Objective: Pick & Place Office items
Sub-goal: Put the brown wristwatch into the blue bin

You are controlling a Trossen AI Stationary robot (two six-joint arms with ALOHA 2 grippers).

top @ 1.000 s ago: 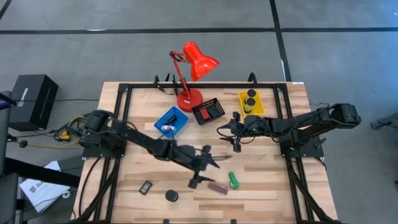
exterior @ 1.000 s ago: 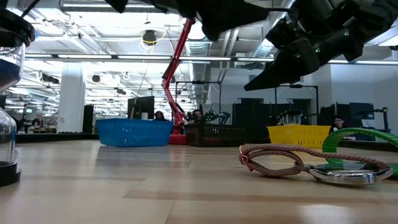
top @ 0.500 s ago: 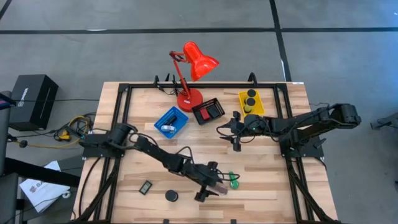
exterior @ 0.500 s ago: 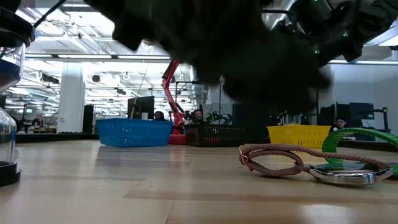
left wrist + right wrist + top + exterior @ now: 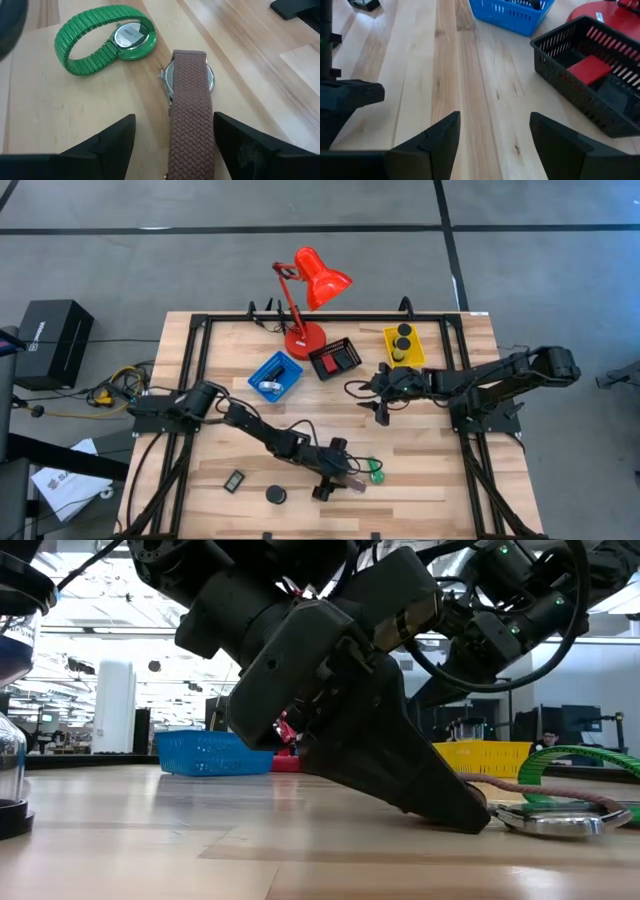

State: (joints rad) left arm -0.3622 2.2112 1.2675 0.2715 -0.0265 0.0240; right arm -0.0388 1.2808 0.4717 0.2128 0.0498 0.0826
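Observation:
A brown watch with a woven strap (image 5: 189,100) lies flat on the table near its front edge, right of the middle (image 5: 352,483). A green watch with an expanding band (image 5: 102,37) lies just beside it (image 5: 375,473). My left gripper (image 5: 174,117) is low over the brown watch, slanting down, open, one finger on each side of the strap, with a gap showing on only one side. In the low view its fingers (image 5: 440,805) reach table level and hide part of the watch. My right gripper (image 5: 380,412) hangs open above bare wood (image 5: 495,120), near the yellow tray.
At the back stand a red desk lamp (image 5: 310,280), a blue tray (image 5: 275,375), a black tray (image 5: 335,358) holding a red block (image 5: 592,67), and a yellow tray (image 5: 403,345). A black round piece (image 5: 276,495) and a small black rectangle (image 5: 234,480) lie front left.
My left gripper has come down and toward the table's near edge, tipping more steeply, until its fingers stand either side of the brown watch's strap. The watches have not moved.

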